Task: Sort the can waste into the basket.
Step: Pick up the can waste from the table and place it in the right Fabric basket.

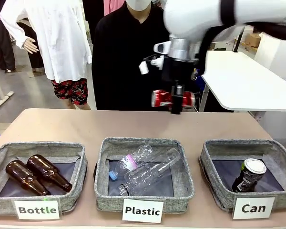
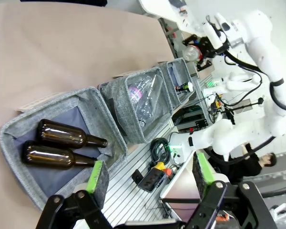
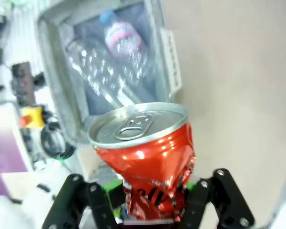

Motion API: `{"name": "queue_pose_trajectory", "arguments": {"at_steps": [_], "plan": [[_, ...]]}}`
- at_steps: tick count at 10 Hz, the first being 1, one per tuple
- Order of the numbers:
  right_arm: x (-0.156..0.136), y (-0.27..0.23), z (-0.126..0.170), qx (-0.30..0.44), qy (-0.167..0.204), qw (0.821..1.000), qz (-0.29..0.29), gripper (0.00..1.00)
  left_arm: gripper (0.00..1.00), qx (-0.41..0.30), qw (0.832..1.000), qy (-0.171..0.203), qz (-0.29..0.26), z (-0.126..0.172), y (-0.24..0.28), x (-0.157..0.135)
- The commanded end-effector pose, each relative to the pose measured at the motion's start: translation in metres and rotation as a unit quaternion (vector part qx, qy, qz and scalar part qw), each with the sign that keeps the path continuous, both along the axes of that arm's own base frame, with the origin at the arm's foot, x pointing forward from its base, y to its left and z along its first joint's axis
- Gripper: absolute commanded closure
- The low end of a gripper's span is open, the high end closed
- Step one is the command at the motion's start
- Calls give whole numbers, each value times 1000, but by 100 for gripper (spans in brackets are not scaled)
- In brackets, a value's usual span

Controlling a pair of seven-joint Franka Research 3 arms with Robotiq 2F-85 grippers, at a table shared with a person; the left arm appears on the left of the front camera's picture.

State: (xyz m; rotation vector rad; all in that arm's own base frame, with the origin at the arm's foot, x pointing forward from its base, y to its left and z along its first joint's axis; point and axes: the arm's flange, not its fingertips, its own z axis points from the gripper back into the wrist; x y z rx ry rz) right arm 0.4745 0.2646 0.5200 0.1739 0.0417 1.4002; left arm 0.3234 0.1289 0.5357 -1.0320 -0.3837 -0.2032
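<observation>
the right gripper (image 1: 177,102) is squeezing the red can (image 1: 163,98) up high; it should swing right over the can basket (image 1: 214,164) first. the left gripper (image 2: 148,179) is hanging open.

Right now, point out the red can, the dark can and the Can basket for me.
red can (image 3: 148,157): right wrist view, on its crumpled side wall.
dark can (image 1: 248,176): front view, on its dark body.
Can basket (image 1: 210,179): front view, on its grey left wall.
</observation>
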Motion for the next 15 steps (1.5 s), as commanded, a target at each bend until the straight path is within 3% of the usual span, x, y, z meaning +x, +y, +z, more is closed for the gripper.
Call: {"name": "queue_pose_trajectory", "arguments": {"at_steps": [1, 3, 5, 9, 10, 11, 13, 15], "plan": [[-40, -66, -1, 10, 1, 1000, -17, 100, 8, -1, 1000, -2, -5, 0, 0, -1], [-61, -129, -8, -40, 34, 996, -76, 100, 8, -1, 1000, -2, -5, 0, 0, -1], [-73, -169, -12, -59, 58, 995, -47, 100, 8, -1, 1000, -2, -5, 0, 0, -1], [-85, -191, -22, -74, 67, 993, -68, 100, 8, -1, 1000, -2, -5, 0, 0, -1], [-82, -190, -23, -76, 72, 992, -73, 83, 8, -1, 1000, -2, -5, 0, 0, -1], [-79, -189, -23, -77, 72, 991, -84, 46, 8, -1, 1000, -2, -5, 0, 0, -1], [-76, -188, -23, -74, 71, 991, -82, 0, 8, -1, 1000, -2, -5, 0, 0, -1], [-77, -191, -24, -65, 63, 992, -90, 0, 8, -1, 1000, -2, -5, 0, 0, -1]]}}
